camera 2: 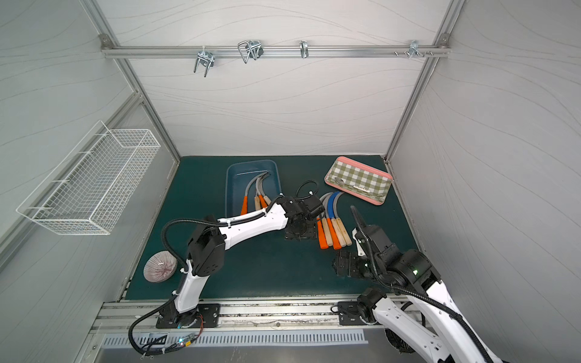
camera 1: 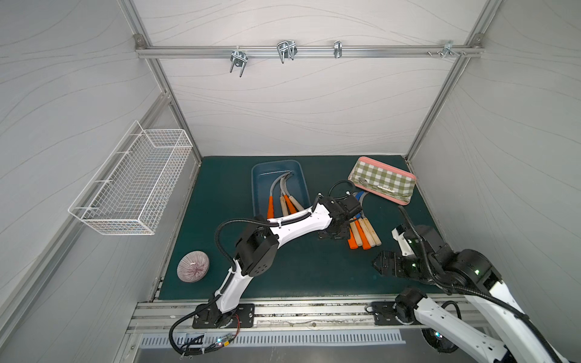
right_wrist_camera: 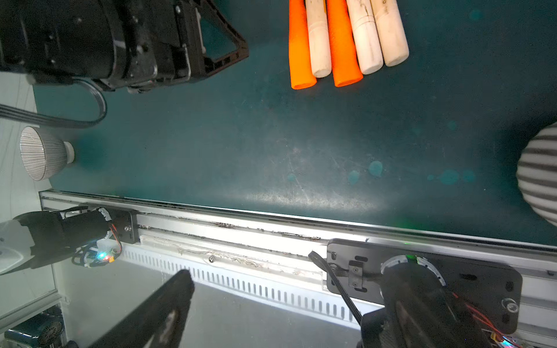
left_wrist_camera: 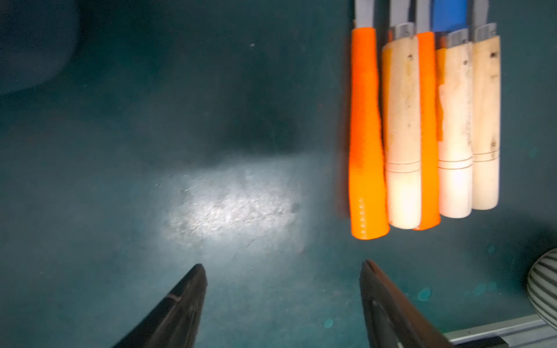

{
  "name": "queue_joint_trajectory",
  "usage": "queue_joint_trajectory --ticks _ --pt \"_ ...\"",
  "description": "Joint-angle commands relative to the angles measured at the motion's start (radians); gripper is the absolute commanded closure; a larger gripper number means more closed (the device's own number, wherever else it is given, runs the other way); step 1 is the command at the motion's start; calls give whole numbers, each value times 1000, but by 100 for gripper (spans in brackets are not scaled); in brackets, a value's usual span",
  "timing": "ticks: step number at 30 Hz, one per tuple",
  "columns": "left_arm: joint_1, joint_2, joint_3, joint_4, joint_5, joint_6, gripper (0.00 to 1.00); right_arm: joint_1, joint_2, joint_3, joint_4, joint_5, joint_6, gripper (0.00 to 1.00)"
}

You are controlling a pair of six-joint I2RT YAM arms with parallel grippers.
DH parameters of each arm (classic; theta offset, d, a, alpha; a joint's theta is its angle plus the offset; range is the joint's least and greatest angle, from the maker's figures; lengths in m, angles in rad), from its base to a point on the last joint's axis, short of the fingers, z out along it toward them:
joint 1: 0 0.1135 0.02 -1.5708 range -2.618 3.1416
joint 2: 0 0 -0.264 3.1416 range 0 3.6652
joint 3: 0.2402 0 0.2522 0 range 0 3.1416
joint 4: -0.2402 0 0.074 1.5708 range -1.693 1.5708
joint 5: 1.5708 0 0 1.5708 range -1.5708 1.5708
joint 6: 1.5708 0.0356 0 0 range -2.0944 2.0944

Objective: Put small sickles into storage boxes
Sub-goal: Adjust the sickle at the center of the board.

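1. A white wire basket (camera 1: 132, 188) was seen hung on the left wall. A striped bowl (camera 1: 192, 266) was set on the green mat (camera 1: 298, 273) near the front-left corner.
2. The storage box (camera 1: 261, 184), dark blue, was placed at the mat's rear, left of centre. Boxed sickles (camera 1: 271, 204) were laid inside, blades toward the back wall, with handle ends partly hidden by the left arm (camera 1: 301, 224).
3. The left gripper (left_wrist_camera: 282, 269) was poised low over bare mat with jaws parted fairly wide. Nothing was gripped or touched. It was positioned just beside the outermost orange handle.
4. Five loose sickles (camera 1: 364, 237) were lined up side by side on the mat, handles touching: orange, wood, orange, wood, wood. A blue blade (camera 2: 330, 204) was seen among them.
5. The right gripper (camera 1: 381, 263) was poised above the mat near the front edge. Its jaws were fully spread and empty, clear of the loose sickles.
6. A green-checked tray (camera 1: 382, 179) was set at the rear right, near the blade tips.
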Motion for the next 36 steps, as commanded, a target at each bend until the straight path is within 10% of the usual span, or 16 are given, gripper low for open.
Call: queue_joint_trajectory --ticks 1,36 --pt "-8 67 100 -48 17 33 24 -6 -15 -6 -57 20 25 1" --pt "-4 422 421 -202 -13 95 33 -6 -99 57 -204 99 5 1"
